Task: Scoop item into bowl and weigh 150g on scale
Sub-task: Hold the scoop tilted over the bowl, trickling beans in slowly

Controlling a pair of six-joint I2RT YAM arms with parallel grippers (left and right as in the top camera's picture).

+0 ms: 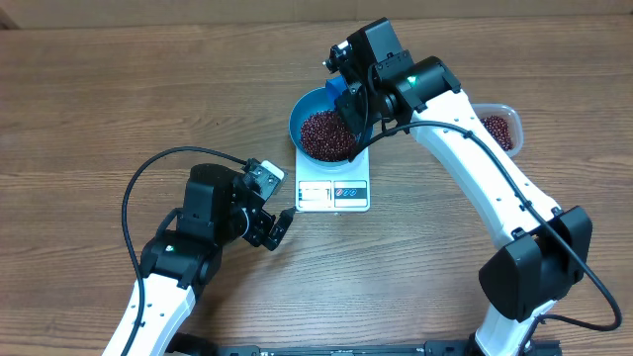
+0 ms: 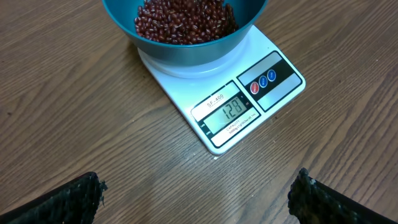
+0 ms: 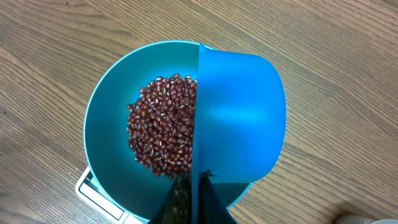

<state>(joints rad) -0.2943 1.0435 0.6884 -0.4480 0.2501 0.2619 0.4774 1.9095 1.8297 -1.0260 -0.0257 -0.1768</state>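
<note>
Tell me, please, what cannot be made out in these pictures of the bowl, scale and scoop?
- Scoop, right wrist: only its outer wall faces the camera; its contents are hidden.
- Scale display, overhead: digits too small to read.
- Bowl, left wrist: far rim cut off by the top edge.
- Clear tub, overhead: partly covered by the right arm.

The beans (image 1: 326, 135) lie in the bowl (image 1: 303, 108) on the scale (image 1: 332, 196).
</note>
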